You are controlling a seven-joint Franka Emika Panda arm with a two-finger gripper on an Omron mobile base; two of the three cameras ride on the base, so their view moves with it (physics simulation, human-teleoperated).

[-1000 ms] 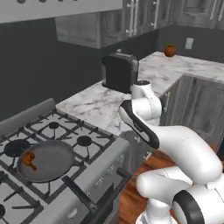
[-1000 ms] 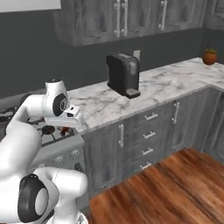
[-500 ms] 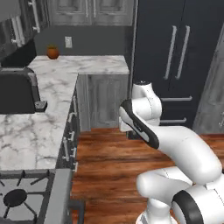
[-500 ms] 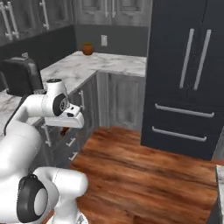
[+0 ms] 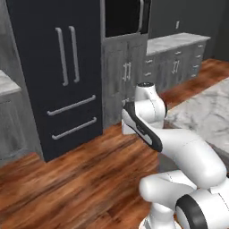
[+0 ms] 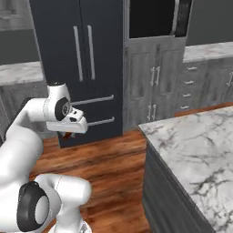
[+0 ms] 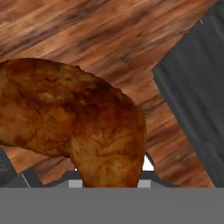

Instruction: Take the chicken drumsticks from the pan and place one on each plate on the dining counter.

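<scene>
The claw (image 6: pixel 68 134) is clamped on a drumstick (image 7: pixel 78 127), above wood floor. The counter (image 6: pixel 200 150) lies off to its side; no plate is served yet, as far as I can judge.

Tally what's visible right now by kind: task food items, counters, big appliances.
Chicken drumstick: 1, close up against the wood floor in the hand view
Marble counters: 3, dining counter, far counter, left counter
Large appliances: 2, fridge, wall oven
Total: 6
</scene>
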